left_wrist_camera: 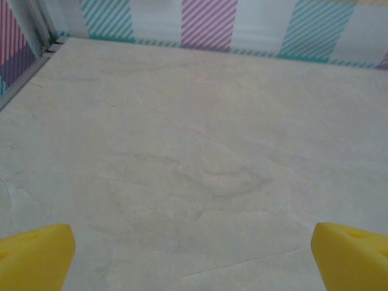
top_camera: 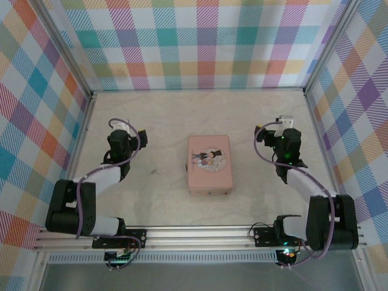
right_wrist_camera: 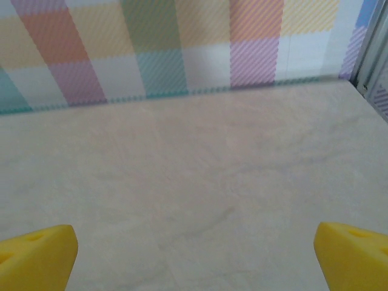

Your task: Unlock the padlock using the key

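The pale counter (top_camera: 151, 121) carries a pink tin (top_camera: 209, 165) at its middle. The left fingers (left_wrist_camera: 33, 254) and right fingers (right_wrist_camera: 348, 251) are spread wide above bare counter, either side of the tin. The padlock (top_camera: 185, 165), a tiny dark speck, touches the tin's left edge.

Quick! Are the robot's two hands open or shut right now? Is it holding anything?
Left gripper: open, holding nothing.
Right gripper: open, holding nothing.

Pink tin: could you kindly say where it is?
Top external view: the pink tin lies centred on the table, between the left arm and right arm.
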Controlling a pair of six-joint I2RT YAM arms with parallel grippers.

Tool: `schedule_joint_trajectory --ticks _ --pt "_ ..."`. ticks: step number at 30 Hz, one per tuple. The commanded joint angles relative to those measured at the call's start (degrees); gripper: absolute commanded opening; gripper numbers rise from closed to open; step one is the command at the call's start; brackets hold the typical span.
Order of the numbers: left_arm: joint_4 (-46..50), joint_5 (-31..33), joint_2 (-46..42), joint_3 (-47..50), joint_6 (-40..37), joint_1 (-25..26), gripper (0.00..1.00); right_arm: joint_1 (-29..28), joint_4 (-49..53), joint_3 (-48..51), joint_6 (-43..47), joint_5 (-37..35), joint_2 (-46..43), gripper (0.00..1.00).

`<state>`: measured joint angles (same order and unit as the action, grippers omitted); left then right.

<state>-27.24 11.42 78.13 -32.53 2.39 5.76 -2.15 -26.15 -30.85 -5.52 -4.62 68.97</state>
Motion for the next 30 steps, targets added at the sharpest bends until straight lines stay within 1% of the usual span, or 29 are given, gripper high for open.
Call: schedule_joint_trajectory --ticks 1,2,3,4,5,6,7,9,12,13,16,18,20,22,27,30 --pt "7.6 -7.2 -3.8 -5.1 10.2 -2.2 1.00 0.5 14.2 -4.2 -11.6 3.5 -4.8 1.00" --pt "10.1 -10.2 -3.7 -7.3 14.5 -2.9 1.00 0.5 21.4 -6.1 -20.0 1.7 -6.1 1.00" --pt "12.5 -12.7 -3.1 -9.3 16.9 -3.2 1.00 0.5 27.7 -7.3 -27.6 -0.9 -6.9 1.00" --pt "15.0 -16.6 -1.8 -12.4 18.8 -3.5 1.00 0.9 30.7 -8.0 -30.7 1.6 -7.3 1.00" --pt "15.7 -20.8 -0.3 -14.2 19.6 -3.6 1.00 1.0 30.2 -7.8 -29.5 6.7 -7.2 1.00" --pt "14.7 -26.7 1.6 -15.7 19.7 -3.5 1.00 0.9 29.8 -7.7 -28.6 13.2 -7.2 0.99" --pt "14.1 -30.6 3.7 -17.1 20.0 -3.0 1.00 0.9 29.9 -7.4 -29.1 17.3 -7.4 1.00" --pt "15.7 -32.0 6.2 -19.7 19.8 -0.7 1.00 0.4 30.4 -6.4 -29.0 23.3 -9.2 0.99" --pt "20.7 -35.4 11.2 -25.7 18.2 2.6 1.00 -1.4 35.6 -6.1 -28.5 27.6 -12.4 0.98" --pt "22.1 -37.0 13.3 -28.0 17.6 3.8 0.98 -2.3 37.7 -6.1 -28.1 28.6 -13.3 0.96" --pt "25.5 -39.8 19.0 -34.3 15.9 6.8 0.93 -5.1 44.2 -5.8 -27.5 30.9 -15.4 0.94" --pt "28.9 -42.2 23.6 -39.8 14.5 9.0 0.90 -7.4 47.8 -5.3 -27.7 32.8 -15.9 0.90" --pt "34.1 -44.0 28.3 -46.0 12.3 11.1 0.87 -10.7 51.4 -5.3 -27.6 33.6 -16.0 0.88" --pt "40.3 -45.9 33.2 -53.0 9.6 13.2 0.84 -14.9 55.3 -5.4 -27.7 32.3 -16.1 0.87" --pt "53.3 -48.0 41.9 -65.4 2.8 17.5 0.83 -21.1 62.5 -5.4 -27.6 35.9 -15.4 0.85" --pt "57.3 -49.5 45.6 -70.2 1.4 18.6 0.82 -25.1 63.2 -3.9 -28.2 38.1 -15.1 0.84"
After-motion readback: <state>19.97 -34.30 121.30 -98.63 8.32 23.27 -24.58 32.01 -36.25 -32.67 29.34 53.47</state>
